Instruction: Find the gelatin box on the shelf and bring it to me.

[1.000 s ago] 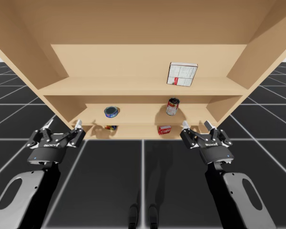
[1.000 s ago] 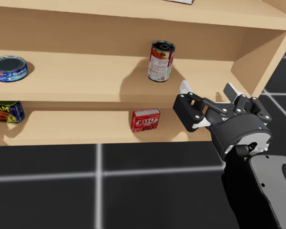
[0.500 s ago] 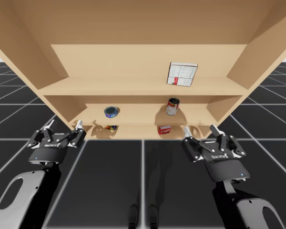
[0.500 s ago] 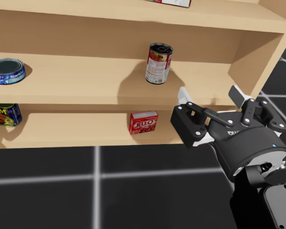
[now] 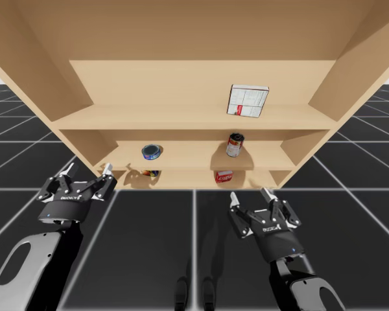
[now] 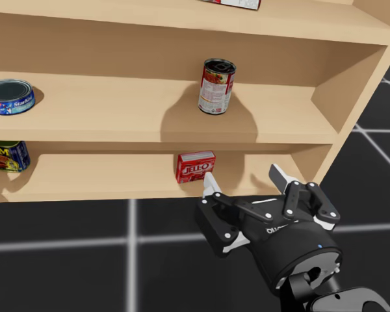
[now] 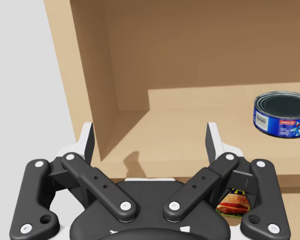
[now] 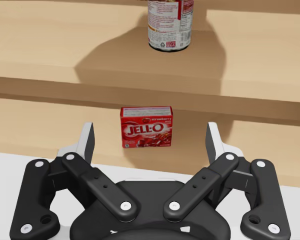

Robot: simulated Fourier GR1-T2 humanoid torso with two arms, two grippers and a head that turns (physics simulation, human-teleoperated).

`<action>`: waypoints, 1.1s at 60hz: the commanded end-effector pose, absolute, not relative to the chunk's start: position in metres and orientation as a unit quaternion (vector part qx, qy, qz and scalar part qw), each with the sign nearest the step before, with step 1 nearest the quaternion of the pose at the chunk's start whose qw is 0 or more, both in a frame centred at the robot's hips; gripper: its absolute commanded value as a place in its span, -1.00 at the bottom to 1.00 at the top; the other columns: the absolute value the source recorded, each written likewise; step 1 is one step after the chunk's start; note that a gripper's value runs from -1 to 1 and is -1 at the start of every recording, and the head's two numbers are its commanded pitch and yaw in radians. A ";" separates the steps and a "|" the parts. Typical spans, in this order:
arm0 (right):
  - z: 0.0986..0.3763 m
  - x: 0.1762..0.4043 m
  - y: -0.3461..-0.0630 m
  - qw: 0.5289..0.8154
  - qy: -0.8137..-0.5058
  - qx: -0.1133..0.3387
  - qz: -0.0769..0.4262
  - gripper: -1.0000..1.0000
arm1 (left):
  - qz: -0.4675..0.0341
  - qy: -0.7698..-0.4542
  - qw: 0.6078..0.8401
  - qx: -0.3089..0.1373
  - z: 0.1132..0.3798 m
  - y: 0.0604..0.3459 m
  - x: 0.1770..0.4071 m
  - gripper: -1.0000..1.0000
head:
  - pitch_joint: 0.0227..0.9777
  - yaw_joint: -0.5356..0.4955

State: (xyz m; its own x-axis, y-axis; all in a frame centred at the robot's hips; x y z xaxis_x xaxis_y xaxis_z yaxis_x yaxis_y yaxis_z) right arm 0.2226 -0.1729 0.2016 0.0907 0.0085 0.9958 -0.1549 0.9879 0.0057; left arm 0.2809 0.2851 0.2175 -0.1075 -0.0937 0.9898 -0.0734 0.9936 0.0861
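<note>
Two things are only partly seen. A blue rectangular tin point(image 6: 5, 156) on the lowest board of the shelf point(image 6: 117, 107) is cut off at the left edge of the head view, and in the left wrist view it sits mostly behind my left hand point(image 7: 150, 134). A white-and-red box point(image 5: 247, 101) on the top board is cut to a sliver in the head view. The gelatin box point(image 8: 146, 126) is small and red with white lettering. It stands upright on the lowest board, below a tall can point(image 8: 169, 25). My right hand point(image 5: 249, 194) hangs on its near side with fingers spread, not touching it. My left hand is spread too, holding nothing.

High, head, wrist views, all facing shelf point(image 5: 181, 84)
</note>
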 end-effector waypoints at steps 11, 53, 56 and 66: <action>0.169 0.256 -0.146 0.758 -0.647 0.041 0.074 -1.00 | -0.011 -0.741 0.669 0.059 0.216 0.285 0.282 -1.00 | 0.47 -0.34; 0.137 0.329 -0.126 0.768 -0.636 -0.032 0.062 -1.00 | -0.010 -0.742 0.667 0.063 0.215 0.286 0.282 -1.00 | 0.48 -0.31; 0.135 0.335 -0.127 0.771 -0.633 -0.034 0.060 -1.00 | -0.010 -0.742 0.668 0.063 0.215 0.286 0.282 -1.00 | 0.48 -0.31; 0.128 0.349 -0.128 0.786 -0.616 -0.026 0.055 -1.00 | -0.009 -0.742 0.667 0.064 0.215 0.286 0.282 -1.00 | 0.49 -0.31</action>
